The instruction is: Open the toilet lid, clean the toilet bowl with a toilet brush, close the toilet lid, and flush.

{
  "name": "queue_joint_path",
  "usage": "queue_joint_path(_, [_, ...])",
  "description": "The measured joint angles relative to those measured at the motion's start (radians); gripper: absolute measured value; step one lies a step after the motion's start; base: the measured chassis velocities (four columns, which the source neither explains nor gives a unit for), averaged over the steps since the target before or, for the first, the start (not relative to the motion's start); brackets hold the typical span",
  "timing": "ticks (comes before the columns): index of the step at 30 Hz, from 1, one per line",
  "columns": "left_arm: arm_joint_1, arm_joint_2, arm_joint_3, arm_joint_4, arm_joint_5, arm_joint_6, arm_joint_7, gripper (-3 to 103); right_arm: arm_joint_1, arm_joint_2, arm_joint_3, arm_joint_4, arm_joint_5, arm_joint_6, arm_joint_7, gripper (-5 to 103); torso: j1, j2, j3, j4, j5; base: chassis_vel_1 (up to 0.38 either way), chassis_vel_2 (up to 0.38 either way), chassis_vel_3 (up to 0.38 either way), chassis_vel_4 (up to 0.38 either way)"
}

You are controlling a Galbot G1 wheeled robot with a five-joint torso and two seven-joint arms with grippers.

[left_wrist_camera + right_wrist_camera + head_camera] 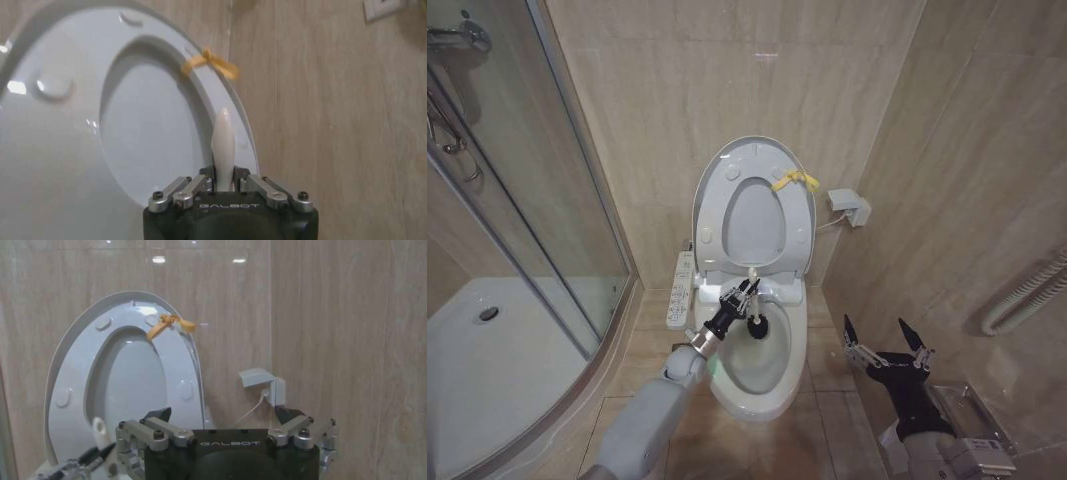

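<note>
The toilet lid (pixel 754 160) stands raised against the back wall, its yellow strap (pixel 793 180) near the top right. The seat ring is up with it. Below lies the white toilet bowl (pixel 795 352), uncovered. My left gripper (pixel 743 297) hangs over the bowl's rear, shut on the toilet brush's white handle (pixel 222 142). The black bristle head (pixel 757 327) is down inside the bowl. My right gripper (pixel 887 340) waits open to the right of the toilet, above the floor. In the right wrist view the lid (pixel 179 371) faces the open right gripper (pixel 225 417).
A narrow white button panel (pixel 681 290) runs along the bowl's left side. A glass shower enclosure (pixel 517 200) stands on the left. A small grey wall box (pixel 849 207) with a cable sits right of the lid. A ribbed rail (pixel 1027 290) is on the right wall.
</note>
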Motion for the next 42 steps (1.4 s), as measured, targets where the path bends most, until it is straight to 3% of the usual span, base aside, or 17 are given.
queue_joint_path(7, [0.094, 0.099, -0.032, -0.217, -0.037, 0.038, -0.063, 19, 0.000, 0.000, 0.000, 0.000, 0.000, 0.000, 0.000, 100, 0.000, 0.000, 0.000, 0.0000, 0.0001, 0.000, 0.000, 0.000, 0.000])
queue_joint_path(8, [0.132, 0.142, -0.041, -0.315, -0.054, 0.055, -0.089, 19, 0.000, 0.000, 0.000, 0.000, 0.000, 0.000, 0.000, 100, 0.000, 0.000, 0.000, 0.0002, -0.0003, 0.000, 0.000, 0.000, 0.000])
queue_joint_path(9, [0.137, 0.148, -0.042, -0.329, -0.056, 0.057, -0.092, 19, 0.000, 0.000, 0.000, 0.000, 0.000, 0.000, 0.000, 100, 0.000, 0.000, 0.000, 0.0002, -0.0005, 0.000, 0.000, 0.000, 0.000])
queue_joint_path(10, [0.192, 0.221, -0.063, -0.444, -0.073, 0.071, -0.108, 19, 0.000, 0.000, 0.000, 0.000, 0.000, 0.000, 0.000, 100, 0.000, 0.000, 0.000, -0.0001, -0.0001, 0.000, 0.000, 0.000, 0.000])
queue_joint_path(11, [0.192, 0.221, -0.063, -0.444, -0.073, 0.071, -0.108, 19, 0.000, 0.000, 0.000, 0.000, 0.000, 0.000, 0.000, 100, 0.000, 0.000, 0.000, -0.0001, -0.0001, 0.000, 0.000, 0.000, 0.000])
queue_joint_path(14, [0.325, 0.333, -0.147, -0.641, -0.080, 0.072, -0.077, 19, 0.000, 0.000, 0.000, 0.000, 0.000, 0.000, 0.000, 100, 0.000, 0.000, 0.000, 0.0000, 0.0000, 0.000, 0.000, 0.000, 0.000])
queue_joint_path(15, [0.325, 0.333, -0.147, -0.641, -0.080, 0.072, -0.077, 19, 0.000, 0.000, 0.000, 0.000, 0.000, 0.000, 0.000, 100, 0.000, 0.000, 0.000, 0.0000, 0.0000, 0.000, 0.000, 0.000, 0.000])
queue_joint_path(19, [0.590, 0.389, -0.369, -0.851, -0.058, 0.072, -0.086, 19, 0.000, 0.000, 0.000, 0.000, 0.000, 0.000, 0.000, 100, 0.000, 0.000, 0.000, 0.0005, 0.0001, 0.000, 0.000, 0.000, 0.000])
queue_joint_path(22, [0.682, 0.373, -0.445, -0.911, -0.029, 0.074, -0.122, 19, 0.000, 0.000, 0.000, 0.000, 0.000, 0.000, 0.000, 100, 0.000, 0.000, 0.000, 0.0003, -0.0003, 0.000, 0.000, 0.000, 0.000])
queue_joint_path(24, [0.835, 0.300, -0.568, -1.001, 0.040, 0.071, -0.176, 19, 0.000, 0.000, 0.000, 0.000, 0.000, 0.000, 0.000, 100, 0.000, 0.000, 0.000, 0.0000, -0.0002, 0.000, 0.000, 0.000, 0.000])
queue_joint_path(26, [0.874, 0.277, -0.596, -1.022, 0.056, 0.068, -0.189, 19, 0.000, 0.000, 0.000, 0.000, 0.000, 0.000, 0.000, 100, 0.000, 0.000, 0.000, 0.0003, -0.0001, 0.000, 0.000, 0.000, 0.000])
queue_joint_path(28, [0.976, 0.208, -0.683, -1.087, 0.096, 0.058, -0.246, 19, 0.000, 0.000, 0.000, 0.000, 0.000, 0.000, 0.000, 100, 0.000, 0.000, 0.000, 0.0003, 0.0002, 0.000, 0.000, 0.000, 0.000])
queue_joint_path(29, [0.976, 0.208, -0.683, -1.087, 0.096, 0.058, -0.246, 19, 0.000, 0.000, 0.000, 0.000, 0.000, 0.000, 0.000, 100, 0.000, 0.000, 0.000, 0.0003, 0.0002, 0.000, 0.000, 0.000, 0.000])
queue_joint_path(37, [1.050, 0.104, -0.737, -1.108, 0.188, 0.130, -0.413, 19, 0.000, 0.000, 0.000, 0.000, 0.000, 0.000, 0.000, 100, 0.000, 0.000, 0.000, -0.0001, 0.0003, 0.000, 0.000, 0.000, 0.000])
queue_joint_path(39, [1.060, 0.090, -0.747, -1.081, 0.188, 0.124, -0.416, 19, 0.000, 0.000, 0.000, 0.000, 0.000, 0.000, 0.000, 100, 0.000, 0.000, 0.000, -0.0001, 0.0004, 0.000, 0.000, 0.000, 0.000])
queue_joint_path(41, [1.064, 0.073, -0.765, -0.992, 0.175, 0.068, -0.406, 19, 0.000, 0.000, 0.000, 0.000, 0.000, 0.000, 0.000, 100, 0.000, 0.000, 0.000, 0.0005, 0.0000, 0.000, 0.000, 0.000, 0.000])
queue_joint_path(42, [1.064, 0.073, -0.765, -0.992, 0.175, 0.068, -0.406, 19, 0.000, 0.000, 0.000, 0.000, 0.000, 0.000, 0.000, 100, 0.000, 0.000, 0.000, 0.0005, 0.0000, 0.000, 0.000, 0.000, 0.000])
